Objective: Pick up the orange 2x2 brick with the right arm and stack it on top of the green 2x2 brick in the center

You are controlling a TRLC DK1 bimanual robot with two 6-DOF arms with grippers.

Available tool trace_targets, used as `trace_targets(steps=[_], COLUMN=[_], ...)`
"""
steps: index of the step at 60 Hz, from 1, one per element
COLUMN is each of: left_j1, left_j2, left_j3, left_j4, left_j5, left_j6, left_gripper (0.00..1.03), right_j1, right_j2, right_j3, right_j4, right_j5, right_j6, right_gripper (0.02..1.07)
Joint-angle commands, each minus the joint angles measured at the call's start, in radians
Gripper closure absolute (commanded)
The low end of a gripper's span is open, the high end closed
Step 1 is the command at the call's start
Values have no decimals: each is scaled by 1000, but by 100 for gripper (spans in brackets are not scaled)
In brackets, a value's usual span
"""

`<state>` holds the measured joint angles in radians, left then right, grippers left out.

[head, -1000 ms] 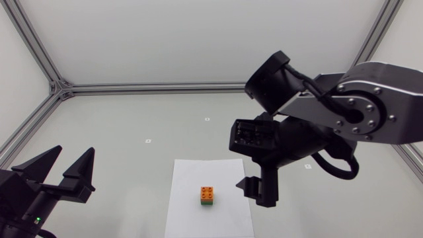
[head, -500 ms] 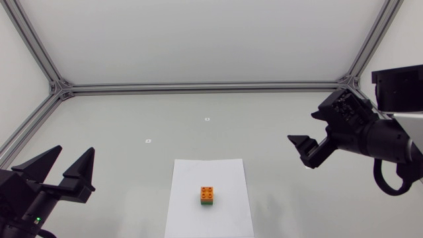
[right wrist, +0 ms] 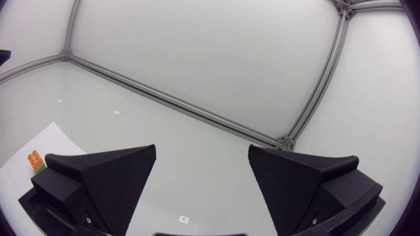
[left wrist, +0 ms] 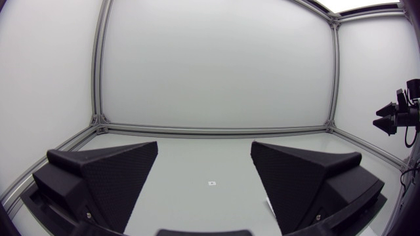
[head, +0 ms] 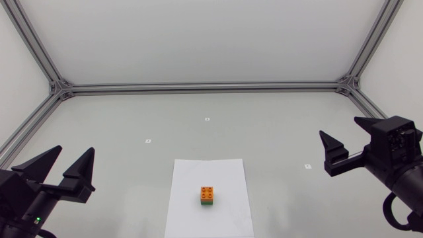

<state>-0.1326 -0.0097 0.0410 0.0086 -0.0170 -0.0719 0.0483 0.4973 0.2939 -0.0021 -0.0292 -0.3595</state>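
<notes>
At frame right, my right gripper (head: 341, 129) hung empty, fingers apart. Lower centre, the orange brick (head: 207, 193) topped the green brick (head: 207, 203); if it was not pressed home, I judged a bump could dislodge it.

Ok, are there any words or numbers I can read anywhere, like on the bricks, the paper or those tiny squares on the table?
No text here can be read.
On the small white square stickers on the grey table: a dark mark each, too small to read.
On the white paper sheet: nothing, it is blank.
On the orange 2x2 brick sitting on the green 2x2 brick: no print shows.
</notes>
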Motion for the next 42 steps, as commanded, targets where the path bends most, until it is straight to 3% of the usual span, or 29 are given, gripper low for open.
trace_targets(steps=[1,42], left_j1=[-7,-7], left_j2=[-3,-3], left_j3=[-41,-41], left_j4=[-10,-10], left_j5=[-3,-3], left_j6=[-20,-20], left_gripper=[4,4], right_j1=[-11,-40], right_j2=[-53,-399], right_j3=[-43,-238], right_j4=[17,5], right_j5=[4,24], right_j6=[50,291], right_gripper=[7,7])
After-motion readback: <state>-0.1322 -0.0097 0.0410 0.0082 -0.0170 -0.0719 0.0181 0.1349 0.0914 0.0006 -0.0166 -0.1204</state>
